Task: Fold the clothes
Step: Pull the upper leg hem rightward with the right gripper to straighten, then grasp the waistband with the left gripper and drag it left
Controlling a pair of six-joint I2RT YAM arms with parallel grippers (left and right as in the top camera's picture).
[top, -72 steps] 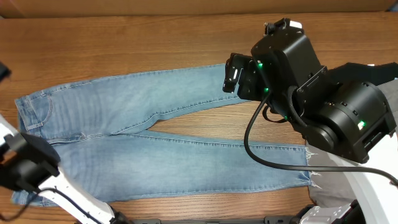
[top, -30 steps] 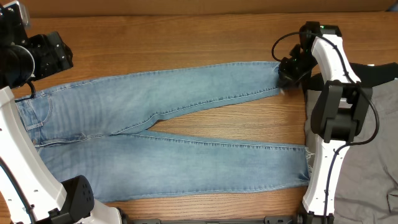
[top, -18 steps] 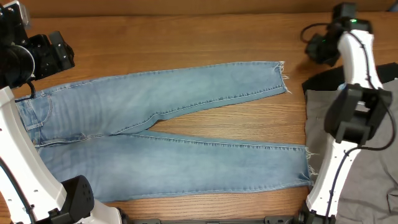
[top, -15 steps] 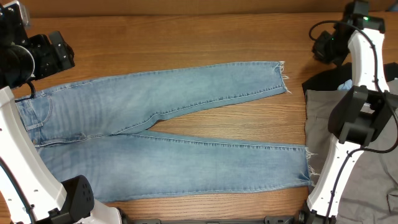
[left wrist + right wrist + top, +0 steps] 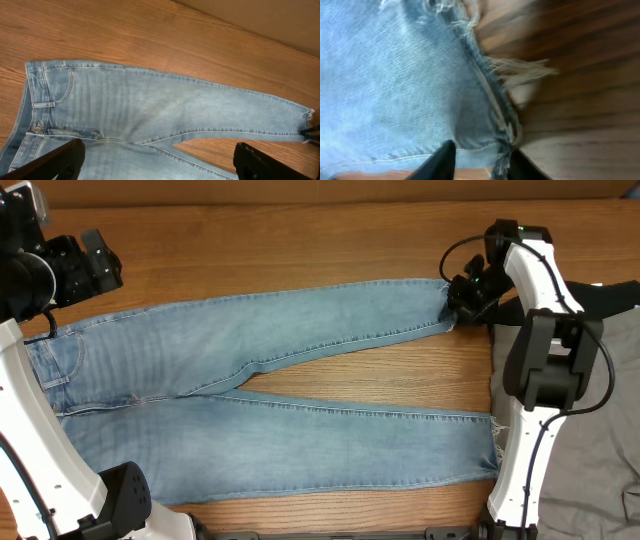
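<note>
Light-blue denim jeans (image 5: 250, 390) lie flat on the wooden table, waistband at the left and both legs running right. My right gripper (image 5: 462, 298) is down at the frayed hem of the upper leg. In the right wrist view its fingers (image 5: 442, 162) stand a little apart, closing, with the hem's corner (image 5: 497, 135) lying between them. My left gripper (image 5: 95, 268) hovers above the table's back left, past the waistband, open wide. The left wrist view shows the jeans (image 5: 150, 105) far below the left gripper (image 5: 162, 165), with nothing held.
Grey trousers (image 5: 590, 410) lie in a pile at the right edge, with a black top (image 5: 612, 295) behind them. A tan wall (image 5: 300, 190) runs along the table's back edge. The lower leg's frayed hem (image 5: 497, 445) touches the grey pile.
Half a second ago my right arm was up at the back right corner, away from the jeans; it has come back down to the upper leg's hem. The left gripper has opened much wider.
</note>
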